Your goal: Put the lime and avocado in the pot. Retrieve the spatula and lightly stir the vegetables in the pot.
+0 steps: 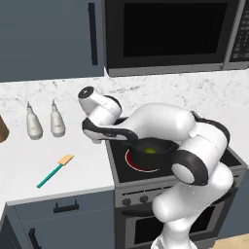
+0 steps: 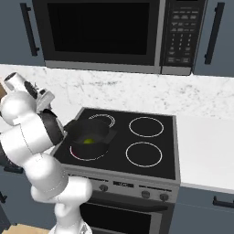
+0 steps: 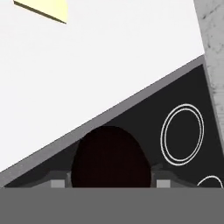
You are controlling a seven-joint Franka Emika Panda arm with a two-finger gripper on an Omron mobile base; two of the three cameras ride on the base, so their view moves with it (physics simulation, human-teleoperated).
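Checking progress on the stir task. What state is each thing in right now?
lime: in the pot
pot: on the front left burner, which glows red
avocado: held between the gripper fingers, over the stove's edge
gripper: shut on the avocado
spatula: flat on the counter, untouched

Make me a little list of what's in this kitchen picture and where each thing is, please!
lime: inside the pot
pot: on the stove's front left burner
avocado: dark egg shape held between the fingers of the tool, over the stove's edge
tool: shut on the avocado
spatula: lying flat on the white counter left of the stove, untouched
two bottles: standing at the back of the counter
microwave: above the stove
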